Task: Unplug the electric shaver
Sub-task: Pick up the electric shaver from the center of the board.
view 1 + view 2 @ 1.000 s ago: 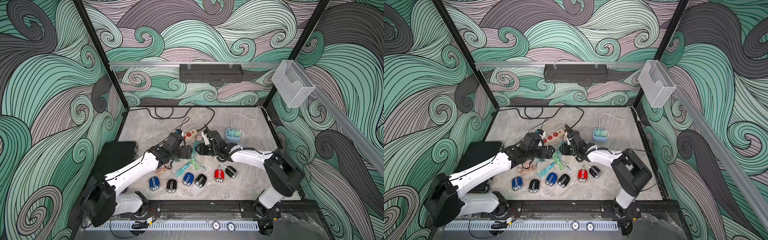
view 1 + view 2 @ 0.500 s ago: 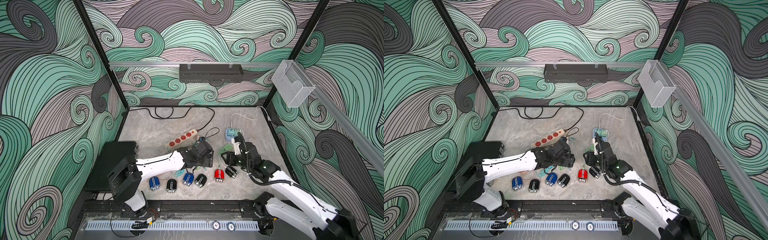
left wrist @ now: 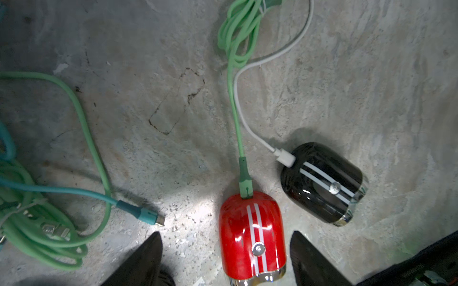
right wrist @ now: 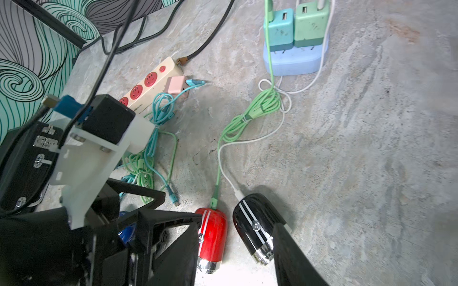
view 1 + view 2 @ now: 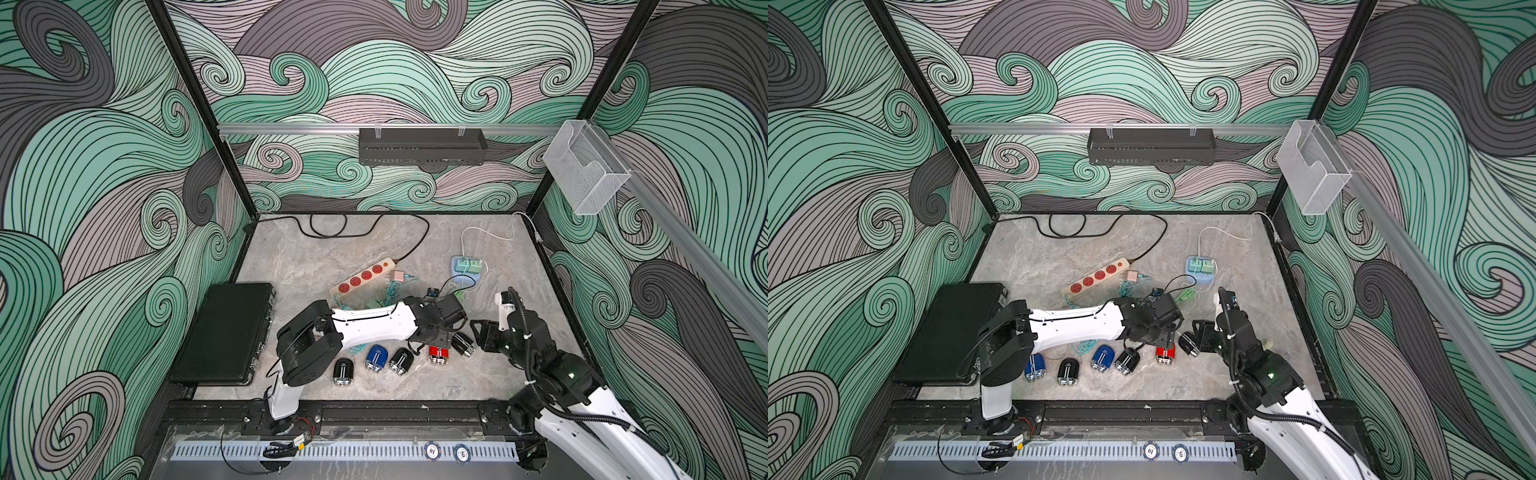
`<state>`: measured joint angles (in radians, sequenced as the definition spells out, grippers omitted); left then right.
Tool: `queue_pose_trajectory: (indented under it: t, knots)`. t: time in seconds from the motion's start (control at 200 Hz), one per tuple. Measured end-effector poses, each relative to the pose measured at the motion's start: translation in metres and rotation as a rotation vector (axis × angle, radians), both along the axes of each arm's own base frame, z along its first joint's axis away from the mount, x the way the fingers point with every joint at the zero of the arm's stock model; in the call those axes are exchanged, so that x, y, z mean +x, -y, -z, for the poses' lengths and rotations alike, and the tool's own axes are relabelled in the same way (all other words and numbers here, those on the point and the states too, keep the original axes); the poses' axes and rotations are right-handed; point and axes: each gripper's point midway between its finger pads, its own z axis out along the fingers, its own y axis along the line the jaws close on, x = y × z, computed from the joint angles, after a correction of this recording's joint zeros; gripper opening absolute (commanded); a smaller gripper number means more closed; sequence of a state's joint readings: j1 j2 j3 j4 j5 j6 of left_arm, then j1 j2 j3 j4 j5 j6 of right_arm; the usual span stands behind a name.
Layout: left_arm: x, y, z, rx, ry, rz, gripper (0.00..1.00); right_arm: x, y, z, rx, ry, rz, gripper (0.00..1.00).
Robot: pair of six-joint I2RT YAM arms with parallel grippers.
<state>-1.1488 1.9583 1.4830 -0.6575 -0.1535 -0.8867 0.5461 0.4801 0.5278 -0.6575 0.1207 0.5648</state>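
**Left end effector straddles the red shaver, cable plugged in**

From where I stand, the left end effector [image 3: 225,234] hangs low over the grey stone-patterned table [image 3: 371,86] with its jaws wide apart. The glossy red electric shaver with two white stripes [image 3: 252,235] lies between its dark fingers [image 3: 146,260]. The shaver sits closer to one finger than the other, and I see clear table on both sides, so nothing is clamped.

A pale green rubbery cable [image 3: 234,99] is seated in the rounded end of the red shaver, the end pointing away from the end effector. It runs off into a bundled loop further out. In the right wrist view that cable climbs to a teal cube charger [image 4: 278,27] standing on a light blue socket base [image 4: 292,59], well ahead of both end effectors.

Just beside the red shaver, on the side towards the right end effector [image 5: 478,333], lies a glossy black shaver with white stripes [image 3: 322,183]. A thin white cable [image 3: 247,128] is plugged into it. The right end effector is well above that black shaver's chrome end with its jaws apart. One finger overlaps the chrome rim in its own wrist view, but does not touch it.

On the far side of the left end effector, the bare plug of a teal cable [image 3: 148,218] rests loose on the table near a heap of green cord.
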Motion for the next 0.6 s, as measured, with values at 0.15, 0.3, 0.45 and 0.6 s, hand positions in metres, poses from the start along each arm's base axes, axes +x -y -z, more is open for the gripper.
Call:
queue_pose_trajectory:
  t: [0.15,0.3,0.45,0.6]
  knots:
    - [-0.003,0.009,0.005,0.052,-0.024,0.013,0.81,-0.003,0.006,0.001,0.003,-0.005,0.034,0.48]
    - [-0.012,0.014,0.016,0.110,-0.058,0.029,0.82,-0.006,0.010,0.002,0.006,-0.014,0.051,0.48]
    - [-0.020,0.019,0.032,0.168,-0.108,0.037,0.82,-0.008,0.011,0.002,0.013,-0.010,0.054,0.48]
    - [-0.027,0.020,0.046,0.214,-0.148,0.041,0.80,-0.008,0.013,0.005,0.010,-0.016,0.062,0.48]
